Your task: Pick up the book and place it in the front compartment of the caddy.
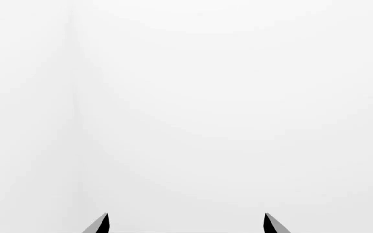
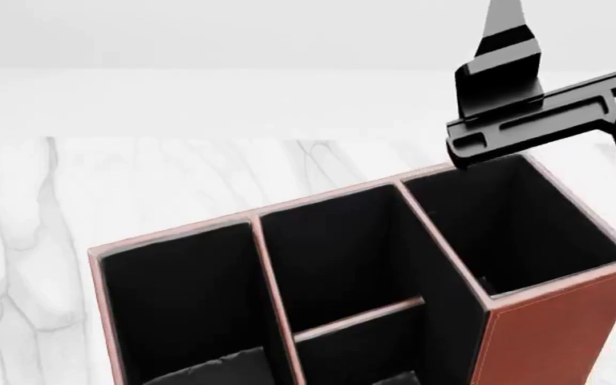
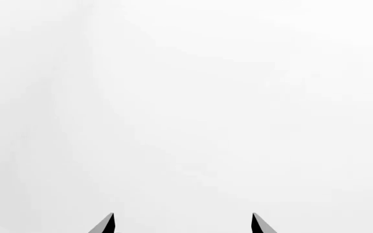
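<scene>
The caddy [image 2: 544, 321] fills the lower part of the head view, standing on the white marbled desk [image 2: 158, 184]. Its reddish-brown walls with pale rims enclose black-lined cells: a long one at 8 o'clock, a tall-walled one at 4 o'clock, and between them a pair parted by a low thin bar. The nearer cell of that pair, the front compartment [image 2: 356, 361], is cut off by the frame's lower edge. The book cannot be seen in any view, so its place cannot be told.

The right tool [image 2: 506, 88] hangs at 2 o'clock, above the far rim of the tall cell and apart from it. In the right wrist view its two dark tips [image 3: 109, 224] stand well apart with nothing between them, only blank white beyond. The left tool [image 1: 186, 224] likewise shows spread tips, gripping nothing, facing plain white.
</scene>
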{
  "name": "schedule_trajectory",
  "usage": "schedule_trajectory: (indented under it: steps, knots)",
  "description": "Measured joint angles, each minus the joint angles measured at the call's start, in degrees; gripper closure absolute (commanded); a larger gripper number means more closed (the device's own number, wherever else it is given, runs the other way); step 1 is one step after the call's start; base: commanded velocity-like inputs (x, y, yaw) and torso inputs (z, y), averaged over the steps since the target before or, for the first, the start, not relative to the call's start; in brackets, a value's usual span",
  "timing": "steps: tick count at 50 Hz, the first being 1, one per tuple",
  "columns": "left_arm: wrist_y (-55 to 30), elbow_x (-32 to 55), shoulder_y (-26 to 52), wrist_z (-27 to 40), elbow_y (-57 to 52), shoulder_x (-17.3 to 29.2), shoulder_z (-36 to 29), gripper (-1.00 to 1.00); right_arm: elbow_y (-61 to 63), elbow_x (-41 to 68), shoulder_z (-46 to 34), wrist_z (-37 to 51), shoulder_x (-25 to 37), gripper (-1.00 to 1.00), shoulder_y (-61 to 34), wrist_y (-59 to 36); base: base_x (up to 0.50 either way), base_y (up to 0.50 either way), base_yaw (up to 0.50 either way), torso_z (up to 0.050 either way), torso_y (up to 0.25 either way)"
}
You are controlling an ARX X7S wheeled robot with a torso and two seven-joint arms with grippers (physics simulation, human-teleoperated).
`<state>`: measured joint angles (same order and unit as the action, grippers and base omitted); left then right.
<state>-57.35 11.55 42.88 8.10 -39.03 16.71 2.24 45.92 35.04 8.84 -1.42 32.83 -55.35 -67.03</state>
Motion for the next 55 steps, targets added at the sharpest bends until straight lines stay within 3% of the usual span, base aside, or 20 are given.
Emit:
schedule_trajectory:
  steps: [17, 28, 44, 55]
  knots:
    - [-0.09, 0.41, 0.09, 0.31, -0.10, 0.31, 0.17, -1.00, 3.21, 11.81, 5.61, -14.03, 15.75, -1.00, -5.44, -8.42, 0.00, 0.00, 0.00, 0.000, 0.000]
    - [-0.36, 0.75, 0.07, 0.51, -0.34, 0.52, 0.51, -1.00, 4.67, 17.21, 8.19, -24.83, 25.03, -1.00, -3.05, -8.73, 0.00, 0.00, 0.00, 0.000, 0.000]
    - [-0.44, 1.04, 0.34, 0.83, -0.23, 0.84, 0.65, -1.00, 5.14, 21.73, 13.59, -36.43, 32.31, -1.00, 4.82, -8.71, 0.00, 0.00, 0.00, 0.000, 0.000]
    - [-0.34, 1.17, 0.47, 1.09, -0.11, 0.96, 0.40, -1.00, 5.06, 21.33, 13.09, -41.33, 35.69, -1.00, 9.65, -7.61, 0.00, 0.00, 0.00, 0.000, 0.000]
